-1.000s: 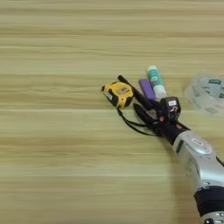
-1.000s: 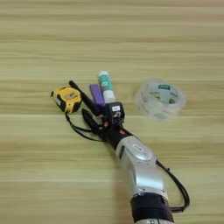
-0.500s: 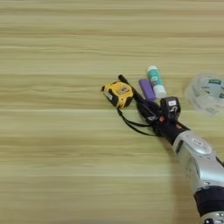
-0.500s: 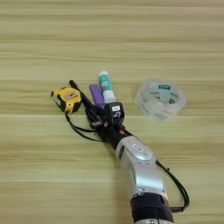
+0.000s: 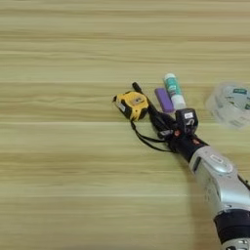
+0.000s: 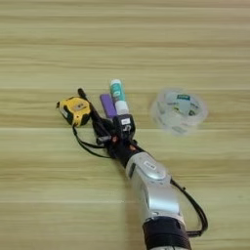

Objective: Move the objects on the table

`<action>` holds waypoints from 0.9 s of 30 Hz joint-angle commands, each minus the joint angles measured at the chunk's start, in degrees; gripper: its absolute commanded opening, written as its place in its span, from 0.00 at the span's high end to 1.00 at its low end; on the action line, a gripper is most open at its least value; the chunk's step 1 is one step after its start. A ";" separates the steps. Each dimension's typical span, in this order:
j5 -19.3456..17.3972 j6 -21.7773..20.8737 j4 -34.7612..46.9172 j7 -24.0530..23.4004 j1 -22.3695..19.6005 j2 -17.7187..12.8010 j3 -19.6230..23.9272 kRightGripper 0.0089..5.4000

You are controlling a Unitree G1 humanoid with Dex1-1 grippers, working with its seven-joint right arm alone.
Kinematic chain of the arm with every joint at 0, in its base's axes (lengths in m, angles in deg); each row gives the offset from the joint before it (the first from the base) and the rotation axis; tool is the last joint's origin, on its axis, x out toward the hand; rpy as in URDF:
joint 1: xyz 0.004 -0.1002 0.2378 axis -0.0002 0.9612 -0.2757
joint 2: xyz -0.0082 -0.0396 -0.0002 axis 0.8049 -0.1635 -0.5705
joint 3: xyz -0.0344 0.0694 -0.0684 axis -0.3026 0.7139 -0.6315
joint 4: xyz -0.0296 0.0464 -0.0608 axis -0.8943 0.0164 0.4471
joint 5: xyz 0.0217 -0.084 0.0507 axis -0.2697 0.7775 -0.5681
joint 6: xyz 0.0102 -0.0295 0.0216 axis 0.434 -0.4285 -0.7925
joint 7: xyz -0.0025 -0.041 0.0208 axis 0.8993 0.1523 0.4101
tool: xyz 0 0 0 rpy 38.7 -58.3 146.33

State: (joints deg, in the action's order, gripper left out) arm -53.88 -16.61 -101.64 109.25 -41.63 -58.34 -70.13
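Yellow tape measure (image 6: 74, 110), purple block (image 6: 108, 105), green-labelled white glue stick (image 6: 117, 95), black pen (image 6: 93, 111), streaked light-wood table (image 6: 49, 195).

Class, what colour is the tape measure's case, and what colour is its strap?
The tape measure is yellow with a black strap; the right eye view shows it best.

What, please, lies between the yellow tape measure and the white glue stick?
The black pen and purple block lie between tape measure and glue stick, in both views.
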 commanded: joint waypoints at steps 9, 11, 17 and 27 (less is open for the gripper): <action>-0.99 0.57 9.78 -2.48 -1.00 -0.11 1.17 0.80; -0.76 0.38 9.91 -2.38 -0.86 -0.24 1.25 0.80; -0.72 0.31 11.00 -3.12 -1.01 -0.14 1.95 0.80; -1.48 2.65 22.16 -2.75 1.08 1.59 -0.53 0.80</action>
State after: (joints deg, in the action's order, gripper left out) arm -54.52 -13.64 -84.46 106.86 -38.96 -56.38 -70.10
